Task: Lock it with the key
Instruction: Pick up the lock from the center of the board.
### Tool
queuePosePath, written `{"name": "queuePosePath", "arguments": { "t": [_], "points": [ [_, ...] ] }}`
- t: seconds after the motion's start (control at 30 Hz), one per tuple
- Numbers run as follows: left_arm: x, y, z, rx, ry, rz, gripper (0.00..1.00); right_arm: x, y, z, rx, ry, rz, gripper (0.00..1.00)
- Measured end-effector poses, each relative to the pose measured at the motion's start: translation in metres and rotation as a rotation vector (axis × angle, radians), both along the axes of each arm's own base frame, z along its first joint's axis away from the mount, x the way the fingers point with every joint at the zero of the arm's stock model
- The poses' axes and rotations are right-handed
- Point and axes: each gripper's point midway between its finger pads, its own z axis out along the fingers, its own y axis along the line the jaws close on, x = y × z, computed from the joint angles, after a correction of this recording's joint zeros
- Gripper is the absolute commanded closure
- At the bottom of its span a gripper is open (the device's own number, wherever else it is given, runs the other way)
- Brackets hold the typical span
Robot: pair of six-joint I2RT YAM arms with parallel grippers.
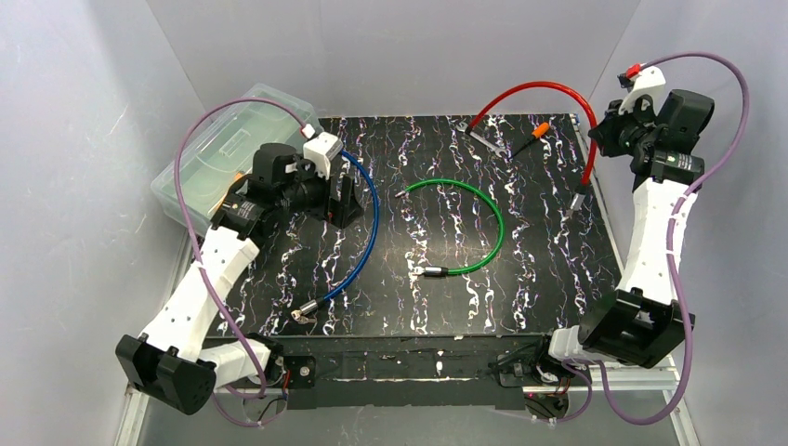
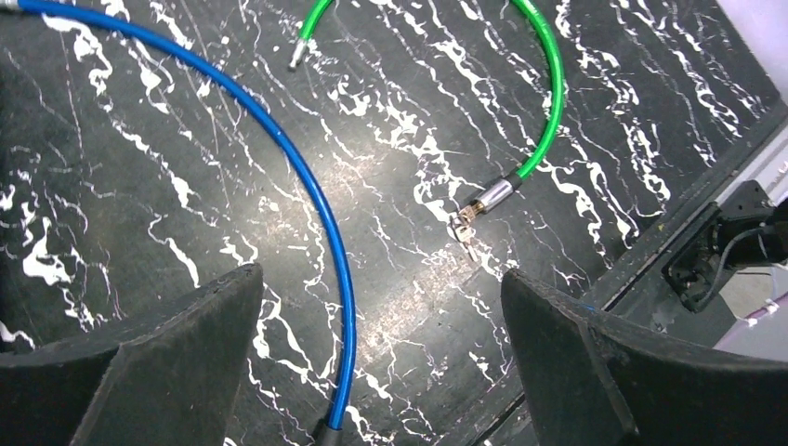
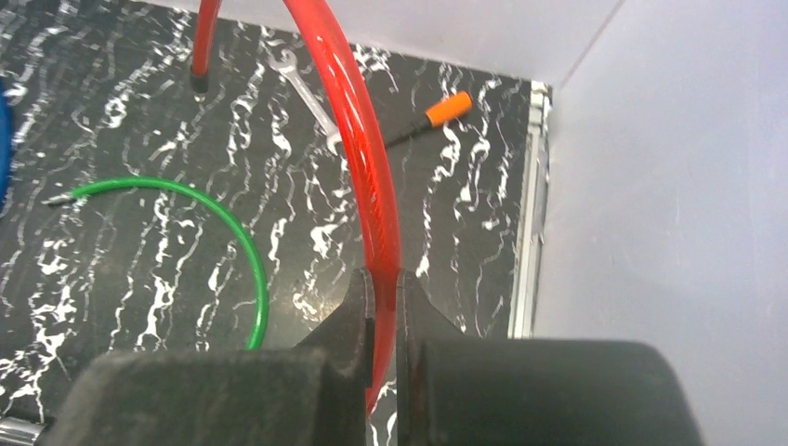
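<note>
Three cable locks lie on the black marbled mat [image 1: 548,269]. My right gripper [image 1: 602,130] [image 3: 383,283] is shut on the red cable [image 1: 534,85] [image 3: 358,139], which arches up off the mat at the back right. A green cable [image 1: 497,223] [image 2: 555,93] curves in the middle, and a key bunch [image 2: 465,228] hangs at its metal lock end [image 1: 432,271]. The blue cable [image 1: 372,223] [image 2: 307,177] curves on the left. My left gripper [image 1: 344,200] [image 2: 381,274] hovers open above it, holding nothing.
A clear plastic bin [image 1: 214,153] stands at the back left, close behind the left arm. A wrench [image 1: 483,137] [image 3: 302,79] and an orange-handled screwdriver [image 1: 531,137] [image 3: 432,116] lie at the back under the red arch. White walls enclose three sides.
</note>
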Motion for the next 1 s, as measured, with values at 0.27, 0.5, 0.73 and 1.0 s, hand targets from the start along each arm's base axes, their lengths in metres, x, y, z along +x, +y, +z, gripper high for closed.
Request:
{"name": "queuePosePath", "arguments": {
  "t": [0.27,0.5,0.73,1.0],
  "points": [
    [-0.005,-0.018,0.044,-0.034,-0.072,-0.159,0.01,-0.008,0.048,0.039,0.032,-0.086,0.182,0.99],
    [-0.006,-0.035,0.101,-0.074,-0.169,-0.301,0.01,-0.024,0.114,0.056,0.061,-0.097,0.385,0.99],
    [0.005,-0.045,0.149,-0.094,-0.275,-0.362,0.01,-0.048,0.177,0.054,0.096,-0.059,0.582,0.99],
    [0.037,-0.061,0.143,-0.092,-0.242,-0.370,0.01,-0.074,0.232,0.053,0.114,-0.039,0.756,0.99]
  ]
}}
